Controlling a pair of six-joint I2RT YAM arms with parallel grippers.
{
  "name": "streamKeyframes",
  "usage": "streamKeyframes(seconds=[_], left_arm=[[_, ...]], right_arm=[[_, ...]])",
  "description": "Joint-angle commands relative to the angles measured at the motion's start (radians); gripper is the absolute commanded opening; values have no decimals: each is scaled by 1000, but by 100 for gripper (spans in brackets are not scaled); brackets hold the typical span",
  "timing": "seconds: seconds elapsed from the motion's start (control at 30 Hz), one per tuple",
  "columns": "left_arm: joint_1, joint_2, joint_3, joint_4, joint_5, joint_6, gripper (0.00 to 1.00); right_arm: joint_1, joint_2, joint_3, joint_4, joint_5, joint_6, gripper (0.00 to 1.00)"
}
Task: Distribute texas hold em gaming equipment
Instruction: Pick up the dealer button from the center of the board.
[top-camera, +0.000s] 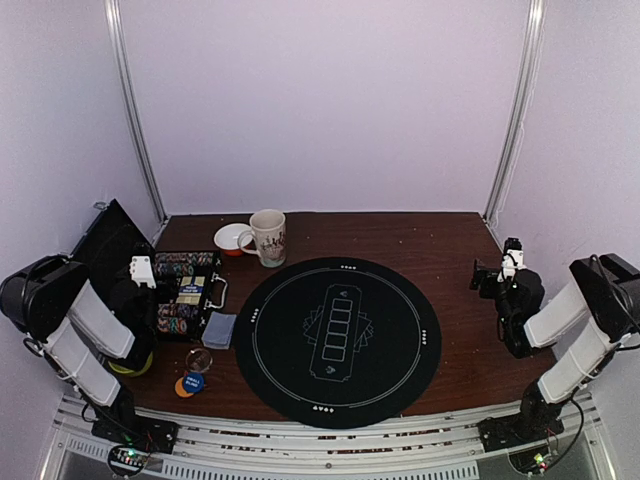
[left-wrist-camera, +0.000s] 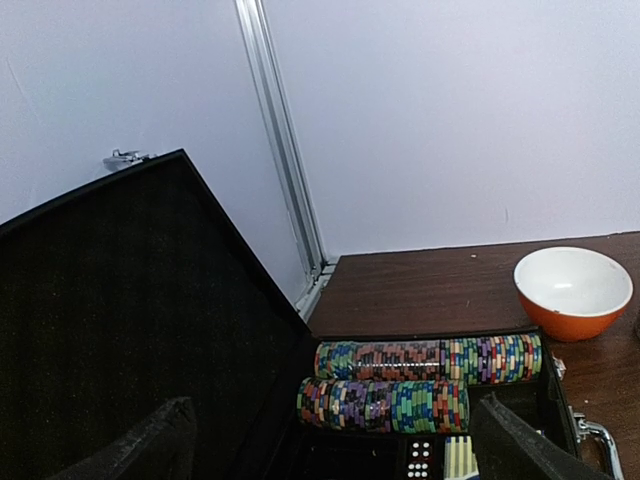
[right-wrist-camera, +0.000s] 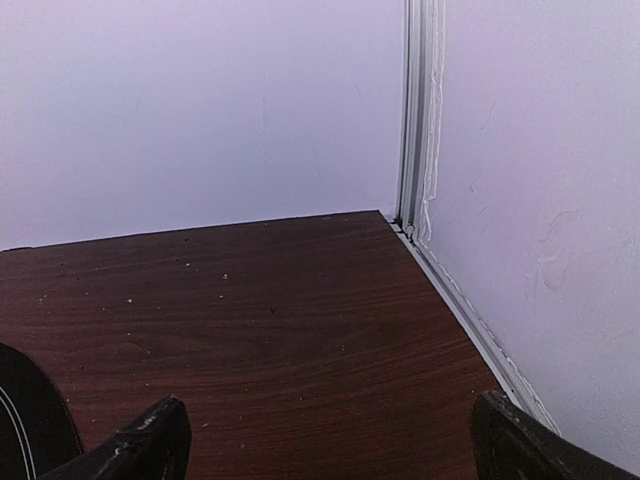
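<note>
While the left end effector (left-wrist-camera: 335, 455) hangs over the open black case (left-wrist-camera: 130, 330), its fingers spread wide and holding nothing, rows of striped poker chips (left-wrist-camera: 430, 362) lie in the case's tray. Just beside the case on the counter (top-camera: 450, 240) sits a grey-blue deck of cards (top-camera: 219, 329). A blue disc (top-camera: 191, 380), an orange disc (top-camera: 181, 390) and what looks like a clear disc (top-camera: 199, 358) lie nearer the arm bases. Over bare wood at the right, the right end effector (right-wrist-camera: 330, 450) is likewise spread apart and empty.

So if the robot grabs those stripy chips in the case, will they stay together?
Probably not. The chips are many separate thin discs lying on edge in rows in the case, so a pinched bunch would likely fan apart. Being round, loose ones could roll.
</note>
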Motion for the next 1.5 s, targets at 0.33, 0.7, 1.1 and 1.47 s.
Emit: streamKeyframes(seconds=[0.33, 0.7, 1.1, 1.47], left_arm=[[-12, -389, 127, -384, -175, -35, 98], [-301, -515, 871, -1678, -70, -318, 98], [-691, -337, 1207, -2726, 290, -879, 87], [-719, -346, 905, -2800, 375, -932, 90]], right_arm=[[-32, -185, 215, -480, 20, 66, 100], [18, -313, 719, -1019, -453, 237, 100], [331, -244, 1022, -1596, -450, 48, 100], [380, -240, 951, -1559, -447, 74, 100]])
